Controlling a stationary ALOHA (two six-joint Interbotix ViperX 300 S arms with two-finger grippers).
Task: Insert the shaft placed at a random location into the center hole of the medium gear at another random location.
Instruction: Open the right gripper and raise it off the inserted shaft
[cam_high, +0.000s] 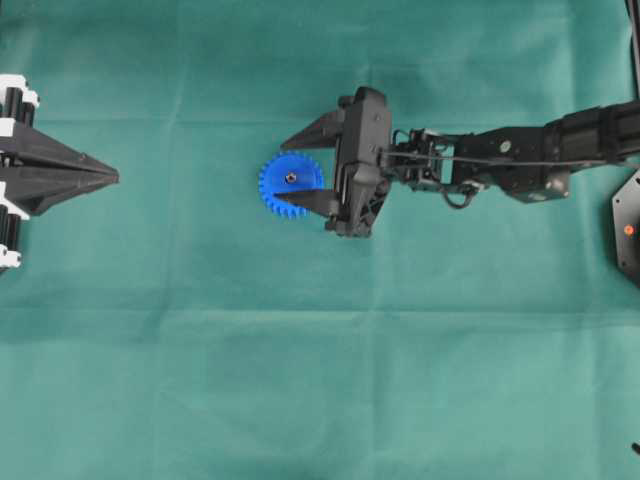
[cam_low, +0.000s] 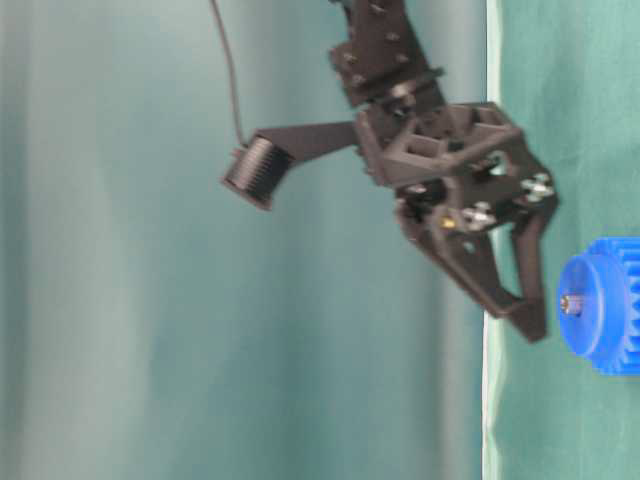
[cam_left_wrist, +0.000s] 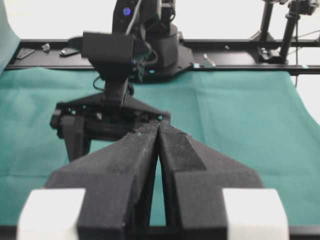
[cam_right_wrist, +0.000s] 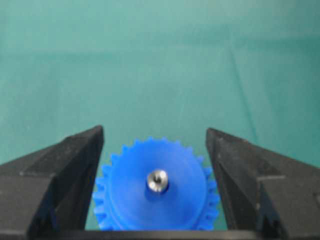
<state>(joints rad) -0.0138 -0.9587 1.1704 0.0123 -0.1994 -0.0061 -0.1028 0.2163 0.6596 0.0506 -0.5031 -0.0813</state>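
The blue medium gear (cam_high: 296, 190) lies flat on the green cloth. The silvery shaft (cam_high: 290, 177) stands in its middle and fills the center hole, which is hidden by it. My right gripper (cam_high: 279, 170) is open and empty, with its fingers above the gear and clear of it. In the right wrist view the gear (cam_right_wrist: 127, 187) and shaft (cam_right_wrist: 157, 180) sit between the spread fingers of the right gripper (cam_right_wrist: 155, 132). From table level the shaft (cam_low: 570, 303) protrudes from the gear (cam_low: 605, 305). My left gripper (cam_high: 113, 177) is shut and empty at the far left (cam_left_wrist: 158, 125).
A black base with an orange dot (cam_high: 627, 228) sits at the right edge. In the left wrist view the right arm (cam_left_wrist: 122, 55) stands in front of a black rail (cam_left_wrist: 240, 55) along the cloth's far edge.
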